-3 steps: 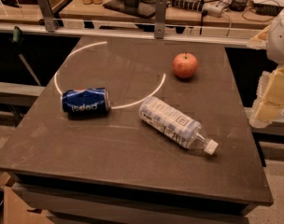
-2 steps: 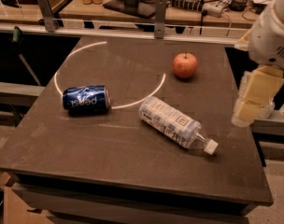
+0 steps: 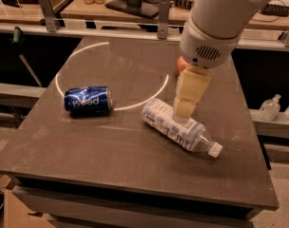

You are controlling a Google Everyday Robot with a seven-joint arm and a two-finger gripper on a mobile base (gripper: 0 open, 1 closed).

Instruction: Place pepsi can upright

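While lying on its side at the left of the dark table (image 3: 111, 175), pepsi can (image 3: 87, 99) on the light ring's edge, clear plastic bottle (image 3: 178, 129) lying right of centre, cream gripper (image 3: 183, 109) low over it, grip state impossible to tell, apple (image 3: 181, 64) partly hidden behind.

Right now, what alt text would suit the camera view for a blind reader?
A dark blue pepsi can lies on its side on a dark table. The robot's gripper hangs apart from it, over a toppled clear plastic bottle; an apple peeks out behind the arm.
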